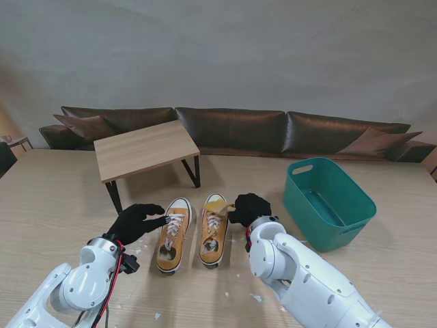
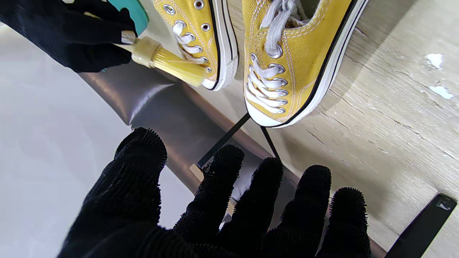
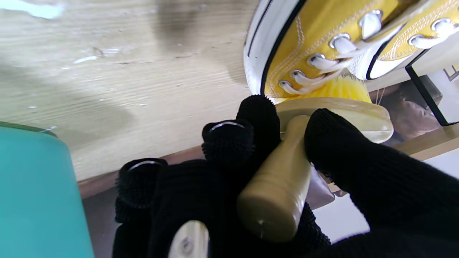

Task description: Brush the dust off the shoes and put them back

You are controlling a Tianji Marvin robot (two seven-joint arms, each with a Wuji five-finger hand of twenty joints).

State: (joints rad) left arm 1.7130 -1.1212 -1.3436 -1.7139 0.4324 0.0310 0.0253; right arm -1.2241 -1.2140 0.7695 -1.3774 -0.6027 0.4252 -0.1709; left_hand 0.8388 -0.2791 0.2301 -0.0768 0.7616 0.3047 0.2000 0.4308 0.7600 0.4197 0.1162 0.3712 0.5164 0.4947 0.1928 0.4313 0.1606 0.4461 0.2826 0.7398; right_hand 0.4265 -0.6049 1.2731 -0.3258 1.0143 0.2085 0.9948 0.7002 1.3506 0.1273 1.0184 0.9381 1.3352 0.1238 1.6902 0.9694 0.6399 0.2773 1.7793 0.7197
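Here, R hand [image 1: 249,207] fingers clamp brush [image 3: 287,172]; L hand [image 1: 134,221] fingers spread beside shoes [image 1: 193,231].

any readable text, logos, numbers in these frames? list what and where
None readable in any view.
Yellow shoes: no brand or size mark shows on canvas, toe caps or soles.
Brush in the right hand: plain wood, no stamp.
Green bin: no label visible.

Living-room style setting — a long dark leather sofa [image 1: 232,130] with cushions [image 1: 89,126] runs along a plain wall at 12 o'clock; a low wooden side table [image 1: 143,149] stands at 11 o'clock.
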